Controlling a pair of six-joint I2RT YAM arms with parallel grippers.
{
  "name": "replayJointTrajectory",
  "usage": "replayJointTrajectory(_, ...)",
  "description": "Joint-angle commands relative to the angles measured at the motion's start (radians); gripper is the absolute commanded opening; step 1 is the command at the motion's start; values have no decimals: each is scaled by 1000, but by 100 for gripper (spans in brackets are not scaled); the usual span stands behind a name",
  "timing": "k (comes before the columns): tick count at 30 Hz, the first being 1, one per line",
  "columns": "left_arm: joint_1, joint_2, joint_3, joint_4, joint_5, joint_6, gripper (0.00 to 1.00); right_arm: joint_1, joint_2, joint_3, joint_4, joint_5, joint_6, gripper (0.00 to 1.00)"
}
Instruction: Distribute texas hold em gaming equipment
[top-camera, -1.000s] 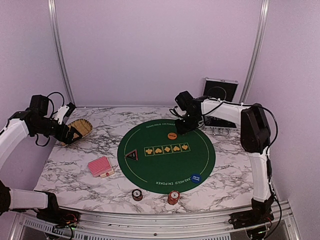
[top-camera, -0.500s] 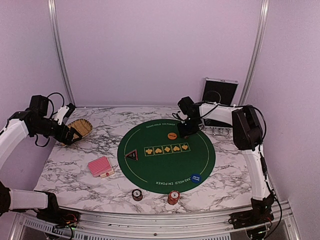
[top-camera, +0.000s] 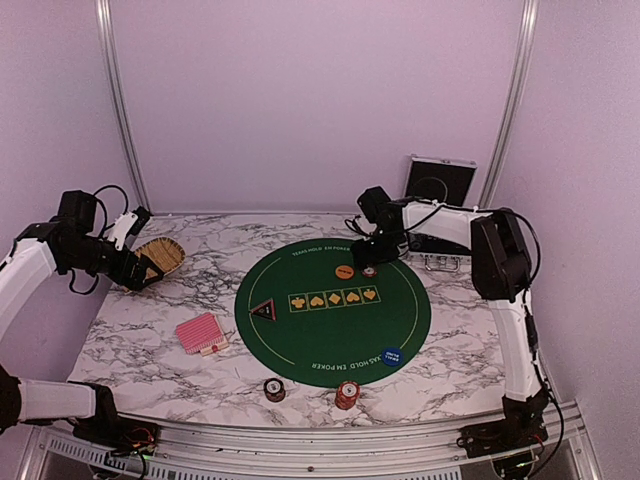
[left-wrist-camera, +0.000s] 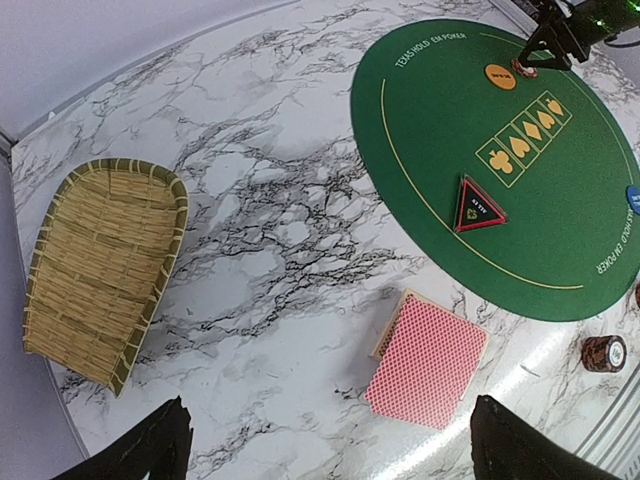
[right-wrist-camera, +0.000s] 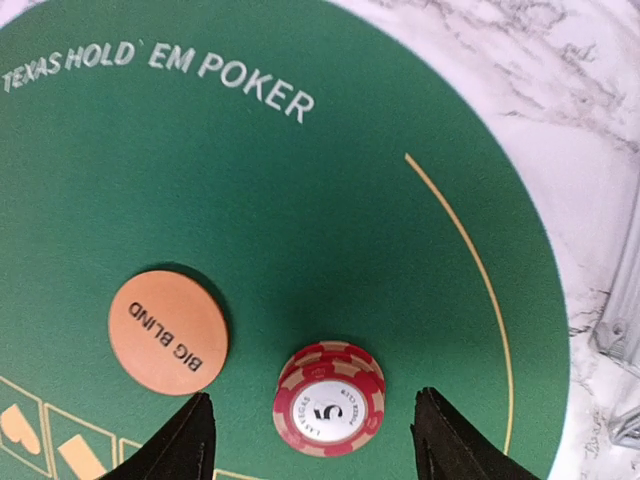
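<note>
**Colours and patterns, thing by thing**

White marble desk (left-wrist-camera: 260, 190) with grey-black veins. Deep green mat (right-wrist-camera: 250, 200) with white lettering, a thin yellow ring and a row of yellow suit symbols. Plain orange disc (right-wrist-camera: 168, 331) with dark lettering; blue disc (top-camera: 391, 355) with pale lettering. Chip stack (right-wrist-camera: 329, 400) striped red and cream, white centre. Black triangular marker (left-wrist-camera: 478, 204), red border. Cards (left-wrist-camera: 427, 360) pink-red, finely dotted back. Basket (left-wrist-camera: 100, 270) straw-yellow, woven, greenish rim.

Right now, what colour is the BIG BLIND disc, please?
The round disc is orange, clearest in right wrist view.
</note>
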Motion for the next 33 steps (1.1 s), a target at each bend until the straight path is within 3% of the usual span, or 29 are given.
replayJointTrajectory(1,6,-15,15,-33,17,15,99,22,-152,-6,-2,-2,5,69)
replayJointTrajectory(8,6,-24,18,-38,12,16,99,173,-353,-162,-40,49,19,76)
replayJointTrajectory(16,6,-14,21,-40,14,23,99,482,-583,-431,-134,65,96,92)
replayJointTrajectory(24,6,-12,21,-40,20,22,99,730,-632,-542,-254,15,179,99)
replayJointTrajectory(33,6,-20,26,-43,20,20,99,788,-609,-623,-235,-13,183,98)
